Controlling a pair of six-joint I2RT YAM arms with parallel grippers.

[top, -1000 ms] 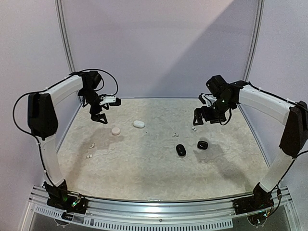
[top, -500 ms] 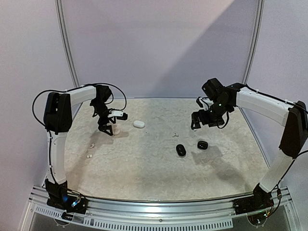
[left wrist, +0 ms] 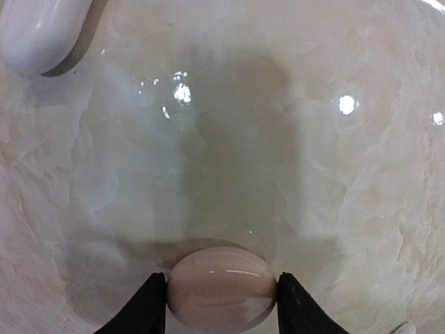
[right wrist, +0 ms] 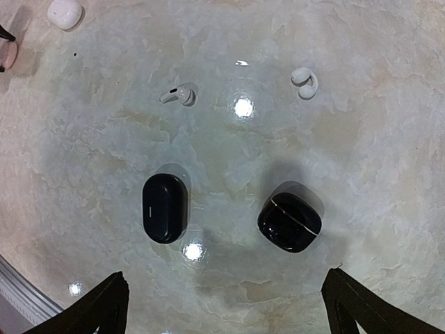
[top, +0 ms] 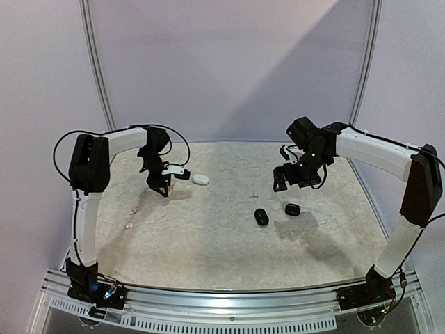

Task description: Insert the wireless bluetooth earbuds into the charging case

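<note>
In the left wrist view, a pale pink oval charging case (left wrist: pixel 221 287) lies on the table. My left gripper (left wrist: pixel 221 298) is shut on it, with a black finger touching each side. From above, the left gripper (top: pixel 161 184) hides that case. Two white earbuds (right wrist: pixel 178 94) (right wrist: pixel 304 81) lie apart on the table in the right wrist view. Nearer to me there are a black oval case (right wrist: pixel 165 207) and a squarish black case (right wrist: pixel 290 221). My right gripper (right wrist: pixel 226 306) hangs open above them with nothing between its fingers. From above it shows as the right gripper (top: pixel 295 184).
A white case (top: pixel 201 179) lies just right of the left gripper and shows as the white case (left wrist: pixel 38 31) in the left wrist view. Two small white earbuds (top: pixel 132 210) (top: pixel 128 225) sit near the table's left edge. The marble-patterned table (top: pixel 208 243) has walls at the back and sides.
My left arm swung right and down onto the pink case, and its jaws closed against the case's sides. The right arm drifted slightly left and stayed open.
</note>
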